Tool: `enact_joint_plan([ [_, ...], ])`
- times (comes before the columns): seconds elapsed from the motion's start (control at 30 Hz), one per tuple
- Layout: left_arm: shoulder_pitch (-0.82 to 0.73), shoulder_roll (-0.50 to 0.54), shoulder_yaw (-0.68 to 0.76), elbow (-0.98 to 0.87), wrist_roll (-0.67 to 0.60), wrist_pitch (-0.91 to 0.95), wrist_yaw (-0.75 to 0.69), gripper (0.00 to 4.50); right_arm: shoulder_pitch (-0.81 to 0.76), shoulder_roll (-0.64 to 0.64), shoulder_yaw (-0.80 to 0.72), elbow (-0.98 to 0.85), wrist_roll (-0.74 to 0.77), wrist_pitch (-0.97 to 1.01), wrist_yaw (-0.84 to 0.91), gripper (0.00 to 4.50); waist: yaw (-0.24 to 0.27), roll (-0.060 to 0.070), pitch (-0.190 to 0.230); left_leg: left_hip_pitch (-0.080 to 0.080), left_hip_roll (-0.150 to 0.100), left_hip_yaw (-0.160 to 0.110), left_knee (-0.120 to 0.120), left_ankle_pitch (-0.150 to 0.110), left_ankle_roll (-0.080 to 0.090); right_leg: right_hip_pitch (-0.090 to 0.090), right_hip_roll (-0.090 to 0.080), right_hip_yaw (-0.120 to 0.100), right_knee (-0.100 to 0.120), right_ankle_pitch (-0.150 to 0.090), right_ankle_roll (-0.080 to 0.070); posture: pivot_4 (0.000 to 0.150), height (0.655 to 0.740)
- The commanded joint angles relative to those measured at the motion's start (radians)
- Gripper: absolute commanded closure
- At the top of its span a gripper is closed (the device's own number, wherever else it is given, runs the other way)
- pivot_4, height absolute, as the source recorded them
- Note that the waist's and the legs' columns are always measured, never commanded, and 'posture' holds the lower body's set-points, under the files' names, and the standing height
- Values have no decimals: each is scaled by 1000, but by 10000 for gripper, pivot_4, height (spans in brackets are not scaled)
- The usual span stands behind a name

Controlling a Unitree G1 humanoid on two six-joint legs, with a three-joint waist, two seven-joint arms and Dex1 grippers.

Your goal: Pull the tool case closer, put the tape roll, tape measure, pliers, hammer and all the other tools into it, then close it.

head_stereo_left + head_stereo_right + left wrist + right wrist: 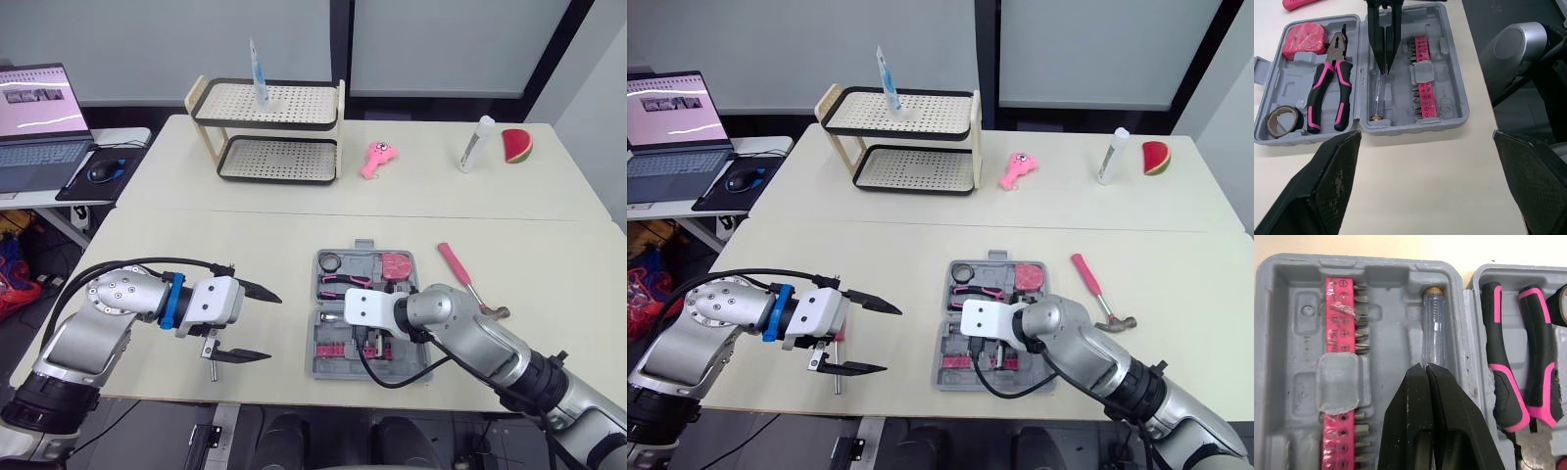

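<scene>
Inside the open tool case [323,370], my right gripper [1426,367] presses its fingers together, tips at the clear screwdriver [1433,333].
My left gripper [274,326] hangs spread beside the case; pliers [1327,93], tape roll [1283,122] and tape measure [1303,41] lie inside, hammer [460,274] outside on the table [245,235].

Head pair looks down, wrist views closely share tool case [1447,83]

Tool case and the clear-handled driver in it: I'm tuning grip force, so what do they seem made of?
The grey tool case looks like moulded matte plastic: formed recesses, scuffed surface. The clear driver handle looks like glossy transparent plastic, see-through, with a brass-coloured cap, probably metal.
</scene>
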Motion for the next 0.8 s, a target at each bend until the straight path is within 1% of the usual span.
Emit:
enact_joint_plan([
  [0.03, -13, 6, 2, -28, 1, 2, 8, 0, 23, 0, -2, 11, -23, -40, -16, 44835, 0, 0, 0, 0, 0, 0, 0, 0, 0, 0, 0, 0, 0, 0, 0, 1500, 7400],
  [0.37, -6, 8, 1, -40, 0, 7, 16, 0, 45, 11, -18, 25, -37, -58, -16, 44835, 0, 0, 0, 0, 0, 0, 0, 0, 0, 0, 0, 0, 0, 0, 0, 1500, 7400],
  [0.67, -17, 4, -3, -27, 4, -2, 15, 0, 29, -7, -59, -61, 4, -1, 46, 44835, 0, 0, 0, 0, 0, 0, 0, 0, 0, 0, 0, 0, 0, 0, 0, 1500, 7400],
  [0.8, -24, 0, -9, -17, 8, -7, 16, 0, 9, 11, -73, -43, -4, 2, 27, 44835, 0, 0, 0, 0, 0, 0, 0, 0, 0, 0, 0, 0, 0, 0, 0, 1500, 7400],
])
